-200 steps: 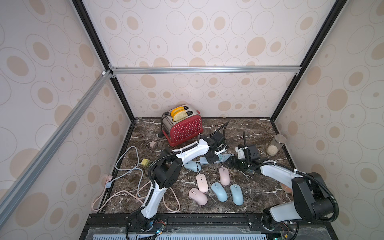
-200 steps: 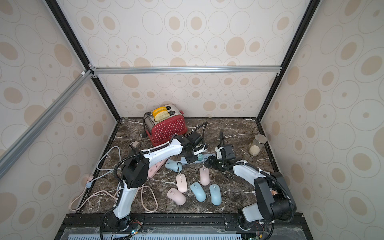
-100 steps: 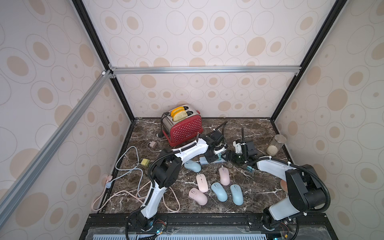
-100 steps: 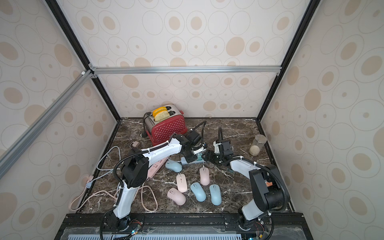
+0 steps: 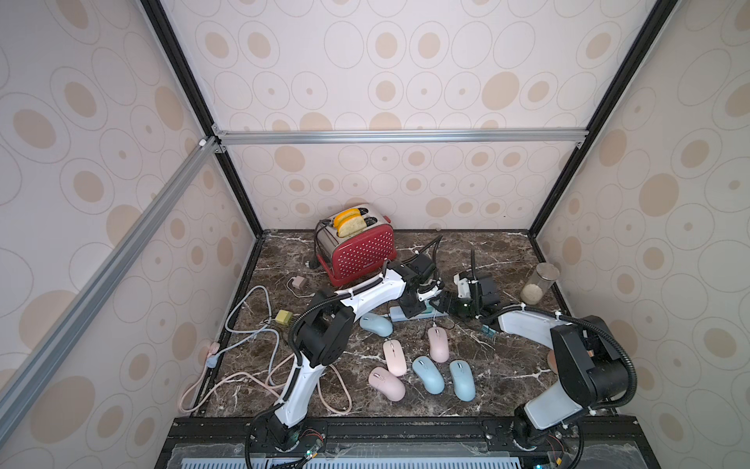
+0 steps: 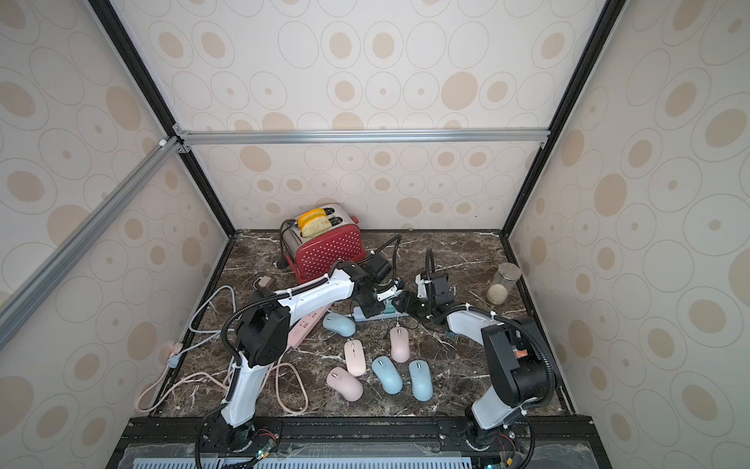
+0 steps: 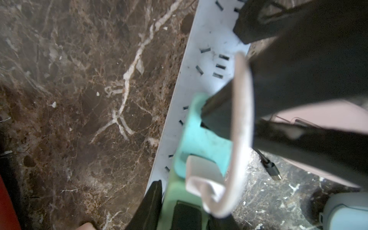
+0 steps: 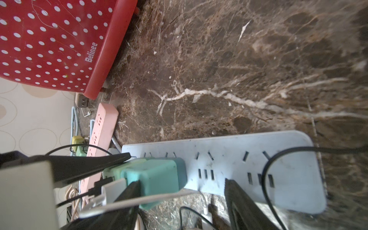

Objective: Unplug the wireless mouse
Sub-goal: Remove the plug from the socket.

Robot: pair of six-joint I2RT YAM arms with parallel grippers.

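Several pink and blue mice lie on the marble. One pink wireless mouse [image 5: 438, 344] [image 6: 399, 344] has a white cable [image 8: 151, 199] running up to a teal adapter [image 8: 157, 179] [image 7: 201, 137] plugged into the pale blue power strip [image 8: 229, 159] [image 5: 395, 314]. My left gripper [image 7: 187, 217] [image 5: 410, 308] is shut on a pale green adapter [image 8: 111, 171] next to the teal one. My right gripper [image 8: 182, 191] [image 5: 440, 302] is open over the strip's edge. One of its fingers [image 8: 129, 199] lies against the teal adapter; the other stands well apart.
A red dotted toaster [image 5: 357, 251] stands just behind the strip. A pink power strip [image 8: 103, 127] lies to its left, with loose cables [image 5: 251, 325] beyond. A glass jar [image 5: 537, 284] stands at the right wall. A black cable [image 8: 266, 173] loops over the strip's free end.
My right gripper has moved left to the power strip and its jaws have narrowed a little around the teal adapter. The left arm has stayed in place.
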